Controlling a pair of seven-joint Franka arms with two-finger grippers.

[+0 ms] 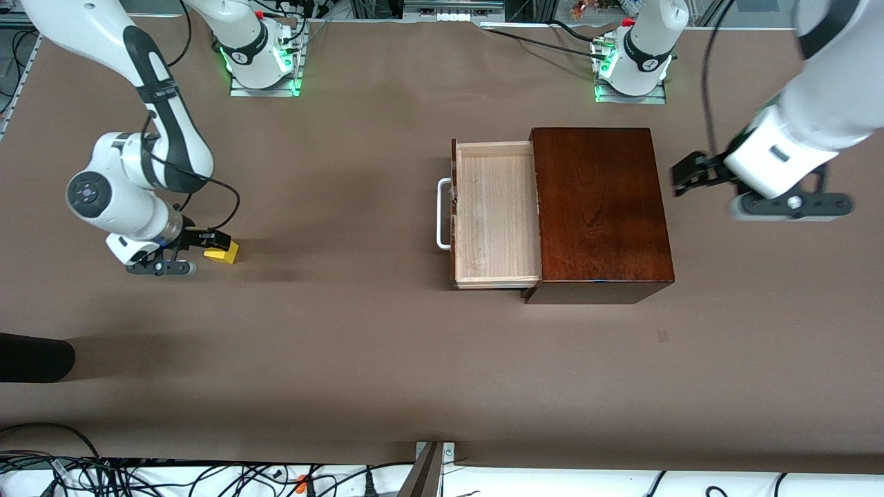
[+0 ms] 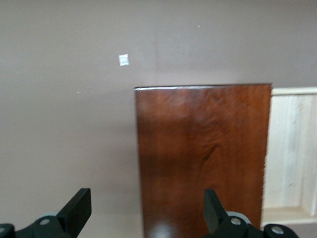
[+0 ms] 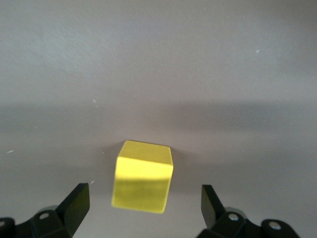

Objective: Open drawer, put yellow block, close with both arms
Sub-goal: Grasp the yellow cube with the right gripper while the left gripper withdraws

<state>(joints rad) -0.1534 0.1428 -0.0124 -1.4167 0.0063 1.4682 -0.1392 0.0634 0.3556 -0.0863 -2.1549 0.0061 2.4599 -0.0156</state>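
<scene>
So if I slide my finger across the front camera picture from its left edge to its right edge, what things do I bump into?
Right gripper → yellow block → drawer handle → open drawer → wooden box → left gripper.

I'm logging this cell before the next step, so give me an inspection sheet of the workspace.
Surface: brown table, small pale mark near the box.
Drawer: pulled open, tray empty.
Box: toward the left arm's end.
Block: on the table, toward the right arm's end.
Clutter: dark object at the table edge.
Right gripper: open, at the block.
Left gripper: open, beside the box.
Cables: tangle along the near edge.
Surroundings: arm bases and metal framing along the far edge.
</scene>
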